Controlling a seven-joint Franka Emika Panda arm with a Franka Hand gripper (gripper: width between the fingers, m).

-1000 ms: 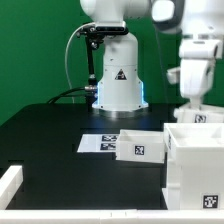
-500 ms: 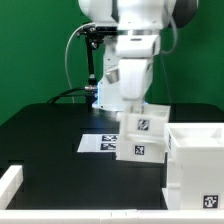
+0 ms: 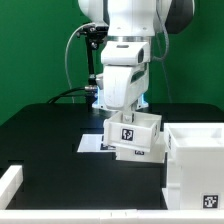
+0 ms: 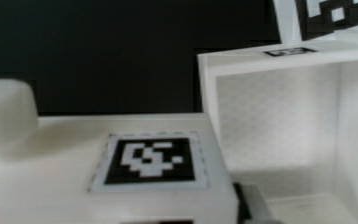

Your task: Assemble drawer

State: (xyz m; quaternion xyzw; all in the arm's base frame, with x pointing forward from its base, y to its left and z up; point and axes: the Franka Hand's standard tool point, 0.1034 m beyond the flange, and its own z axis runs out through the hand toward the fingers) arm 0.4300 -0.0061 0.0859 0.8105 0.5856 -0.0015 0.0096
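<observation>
My gripper (image 3: 129, 116) is shut on a small white tray box (image 3: 127, 131) and holds it tilted, tag facing the camera. It hangs just above a second tray box (image 3: 143, 151) on the black table; I cannot tell whether they touch. The large hollow casing (image 3: 196, 160) stands at the exterior view's right. In the wrist view the held box's tag (image 4: 153, 160) fills the near field, with one dark finger (image 4: 249, 202) against its side. An open white box interior (image 4: 300, 110) lies beside it.
The marker board (image 3: 92, 143) lies flat on the table behind the trays. A long thin white bar (image 3: 10, 184) runs along the front at the exterior view's left. The robot base (image 3: 118, 92) stands behind, in front of a green backdrop.
The arm swung from behind the casing toward the exterior view's left with the tray box. It then held the box, tilted, over the second tray box.
</observation>
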